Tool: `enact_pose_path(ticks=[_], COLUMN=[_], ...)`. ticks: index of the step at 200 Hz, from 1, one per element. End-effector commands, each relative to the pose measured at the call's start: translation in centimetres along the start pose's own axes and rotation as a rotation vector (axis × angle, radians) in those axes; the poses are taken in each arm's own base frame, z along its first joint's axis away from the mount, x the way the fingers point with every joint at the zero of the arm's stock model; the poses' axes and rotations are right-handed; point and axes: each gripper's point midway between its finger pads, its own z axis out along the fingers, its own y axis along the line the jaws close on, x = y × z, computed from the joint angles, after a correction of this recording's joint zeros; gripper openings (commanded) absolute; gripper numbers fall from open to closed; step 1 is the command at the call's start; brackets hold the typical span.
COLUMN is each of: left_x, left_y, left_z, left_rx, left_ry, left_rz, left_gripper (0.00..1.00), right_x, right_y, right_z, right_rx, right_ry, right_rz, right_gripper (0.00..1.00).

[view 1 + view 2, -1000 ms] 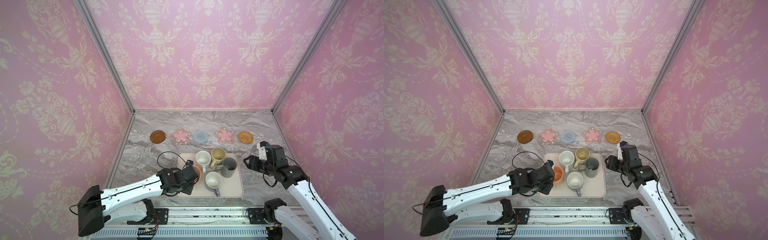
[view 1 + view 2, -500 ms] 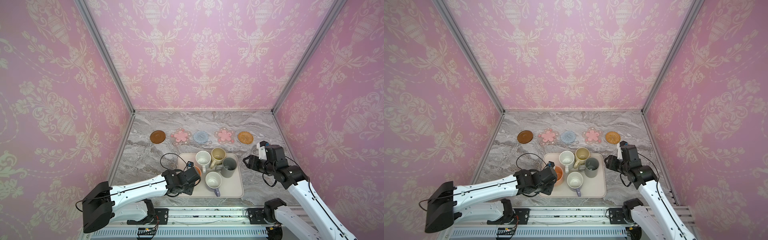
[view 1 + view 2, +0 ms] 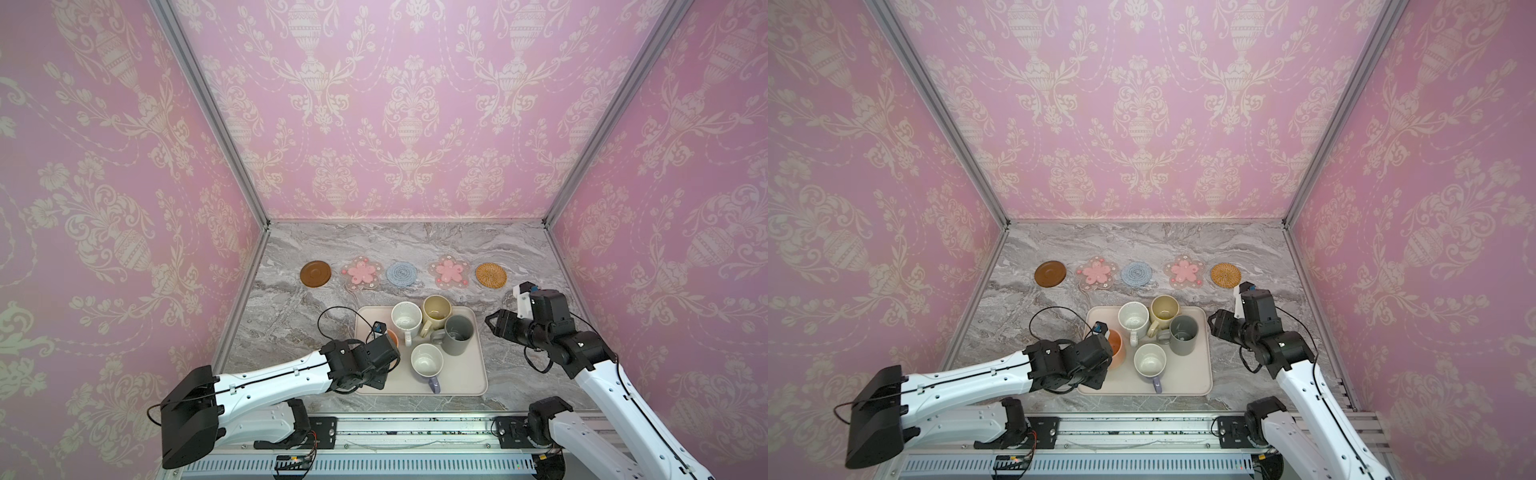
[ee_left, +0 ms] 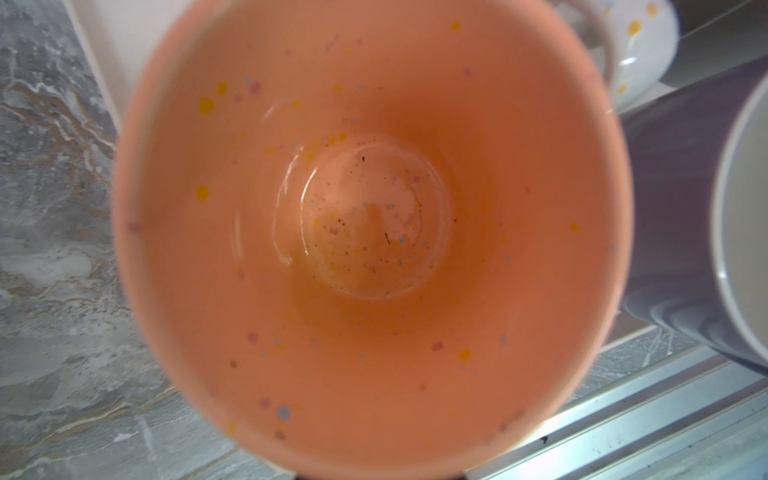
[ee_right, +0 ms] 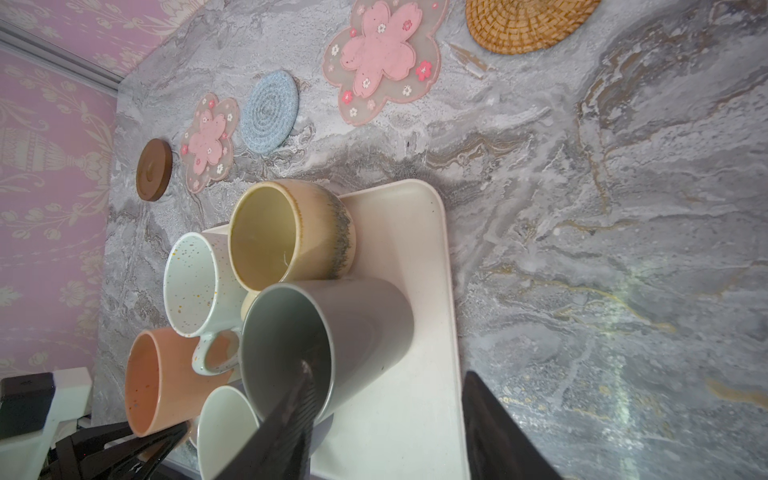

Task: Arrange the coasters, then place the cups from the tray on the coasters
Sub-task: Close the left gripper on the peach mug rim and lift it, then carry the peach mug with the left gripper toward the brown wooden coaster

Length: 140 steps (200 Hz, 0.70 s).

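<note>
Five coasters line the far side of the counter [image 3: 291, 328]: dark brown coaster [image 3: 316, 273], pink flower coaster [image 3: 361, 272], blue crocheted coaster [image 3: 401, 274], second pink flower coaster [image 3: 449, 271], rattan coaster [image 3: 491, 274]. All five mugs are on the tray [image 3: 465, 374], nearer the robot. The speckled white mug [image 3: 406, 320] and beige-yellow mug [image 3: 436, 311] stand at its far edge. The dark grey mug [image 3: 458, 334] is tucked in just beside them, and the lavender mug [image 3: 427, 360] is in the middle, handle toward the robot. Now the action: the left end effector [image 3: 1100, 355] sits low over the orange mug [image 3: 1117, 349] at the tray's left edge, and the left wrist camera stares straight into the cup. Its black fingers [image 5: 124, 451] show at the rim in the right wrist view, but whether they have clamped it, I cannot tell. The right end effector [image 3: 494, 323] hangs over the counter just beside the tray's right edge, jaws parted, holding nothing.
</note>
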Motion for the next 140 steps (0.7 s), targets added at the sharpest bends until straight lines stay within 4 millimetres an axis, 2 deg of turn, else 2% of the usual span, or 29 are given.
enact_pose_path(ticks=[1,7,12,32,64,92,140], left_x=[-1.6,-1.5,-2.4,-2.9,-4.3,-5.2,-7.0], left_y=[1.9,2.4,2.0,2.9,5.1,6.0,8.6], left_z=[-2.4,-2.7,-3.7,-4.8,-6.7,-7.1,-7.0], left_rx=[-0.068,-0.083,-0.069,-0.086,-0.168,-0.170,-0.215], left_ry=[-0.101,-0.106,-0.135,-0.157,-0.190,-0.190,-0.191], left_rz=[-0.038,-0.037,-0.048,-0.066,-0.075,-0.095,-0.130], left_gripper=[0.00,0.00,0.00,0.00,0.00,0.00,0.00], right_x=[0.5,0.6,0.6,0.6,0.7,0.8,1.2], right_y=[0.0,0.0,0.0,0.1,0.1,0.1,-0.4], right_z=[0.4,0.4,0.5,0.5,0.3,0.3,0.1], right_rx=[-0.010,-0.013,-0.013,-0.015,-0.016,-0.021,-0.001], right_ry=[0.012,0.012,0.014,0.014,0.009,0.014,0.019], right_rz=[0.006,0.006,0.008,0.007,0.002,-0.005,-0.024], right_gripper=[0.58,0.58,0.58,0.58,0.58,0.58,0.58])
